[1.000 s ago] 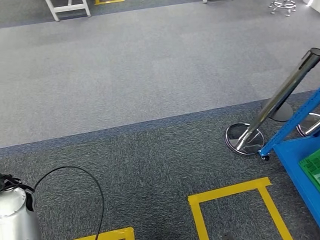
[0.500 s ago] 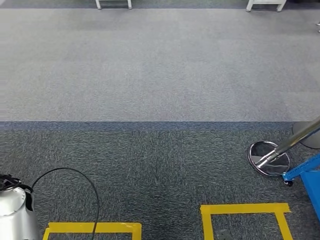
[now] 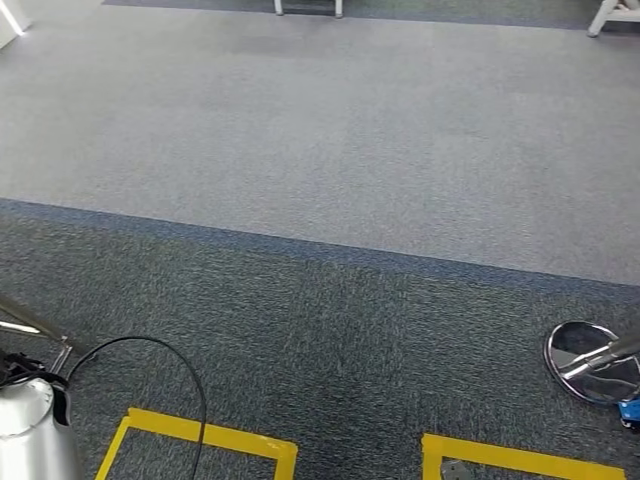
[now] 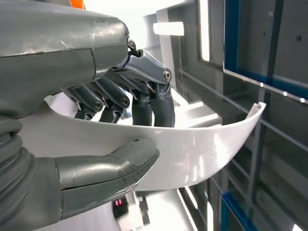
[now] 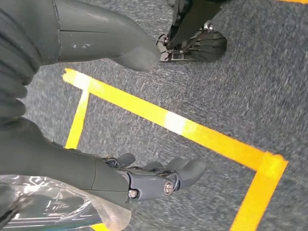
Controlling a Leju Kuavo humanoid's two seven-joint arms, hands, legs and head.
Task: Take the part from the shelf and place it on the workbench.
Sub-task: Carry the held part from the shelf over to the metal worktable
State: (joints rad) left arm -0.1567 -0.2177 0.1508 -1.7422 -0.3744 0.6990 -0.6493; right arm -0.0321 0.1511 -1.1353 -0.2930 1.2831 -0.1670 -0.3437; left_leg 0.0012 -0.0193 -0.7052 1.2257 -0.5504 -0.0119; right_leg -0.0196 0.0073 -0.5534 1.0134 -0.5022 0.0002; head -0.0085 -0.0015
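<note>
From the head view I look down on grey carpet (image 3: 317, 130), darker nearer my feet. At far left, my silver left arm (image 3: 30, 430) rises from the bottom edge with a black cable (image 3: 151, 345) looping beside it. Yellow floor tape (image 3: 204, 438) marks boxes on the carpet, probably standing spots. At far right sits the shiny round base of a barrier post (image 3: 592, 362).

At the left wrist, my left hand (image 4: 120, 130) holds the part (image 4: 203, 147), a curved white panel: the thumb presses one face and the fingers (image 4: 152, 103) curl over the other, pinching it along its length so it cannot swing as I walk. The dark ceiling, with lights and blue framing, is behind it.

At the right wrist, my right hand (image 5: 120, 110) hangs over the taped carpet, thumb and fingers spread apart, holding nothing.

No counter is in sight, so I judge the part is in transit.
</note>
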